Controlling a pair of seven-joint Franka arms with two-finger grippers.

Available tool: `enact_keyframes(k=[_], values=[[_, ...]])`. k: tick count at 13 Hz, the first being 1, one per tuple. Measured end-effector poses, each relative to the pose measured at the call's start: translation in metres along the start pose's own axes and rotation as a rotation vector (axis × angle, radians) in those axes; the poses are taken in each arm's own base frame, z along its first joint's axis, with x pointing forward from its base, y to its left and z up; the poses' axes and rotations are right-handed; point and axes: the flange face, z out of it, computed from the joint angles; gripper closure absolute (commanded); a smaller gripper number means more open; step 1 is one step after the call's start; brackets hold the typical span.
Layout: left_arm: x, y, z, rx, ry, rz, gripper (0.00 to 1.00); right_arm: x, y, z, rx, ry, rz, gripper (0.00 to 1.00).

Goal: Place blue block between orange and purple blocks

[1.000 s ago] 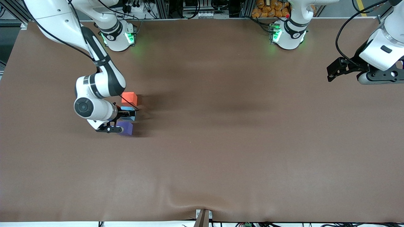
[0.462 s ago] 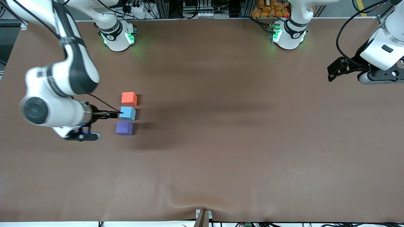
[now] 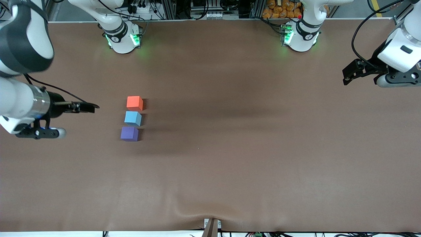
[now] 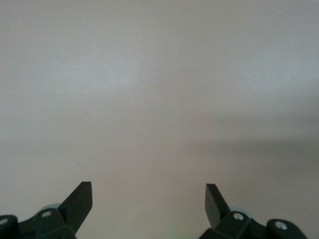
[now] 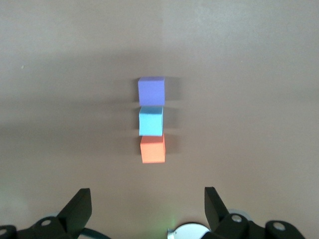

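- The right gripper has let go of the blue block and pulled back toward the table edge at the right arm's end; one second ago it was down among the three cubes, half a second ago its tips were just off the blue one.
- It now hangs above bare table, well apart from the row, its jaws spread wide and empty, as the right wrist view shows.
- The blue block rests on the table between the orange block and the purple block, orange farther from the front camera, purple nearer.
- The three form a short line; in the right wrist view the blue block appears to touch or almost touch both the purple block and the orange block, and sits slightly turned against them.
- None of the cubes shifted as the gripper left.
- The left gripper waits by the table edge at the left arm's end, jaws wide and empty, over bare table.
- Judged from this, the placement looks done; only the retreat remains.
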Motion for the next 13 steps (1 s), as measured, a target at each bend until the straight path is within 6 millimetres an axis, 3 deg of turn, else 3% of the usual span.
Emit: enact_keyframes(k=[1,3,5,9,13], values=[[0.0,0.001,-0.002,-0.001,0.003,0.001,0.0,-0.018,-0.001,-0.023,-0.011,0.027,0.007,0.0],[0.0,0.001,-0.001,0.0,0.002,0.003,0.0,-0.046,0.017,-0.055,-0.025,0.08,0.048,0.0],[0.0,0.001,-0.001,0.0,0.002,0.002,0.0,-0.066,0.031,-0.071,-0.024,0.136,0.072,0.0],[0.0,0.0,-0.001,0.0,0.003,0.0,0.0,-0.091,0.036,-0.055,-0.027,0.194,0.056,0.0],[0.001,-0.001,-0.001,-0.001,0.004,-0.001,0.0,-0.099,0.044,-0.043,-0.031,0.189,0.037,0.0]])
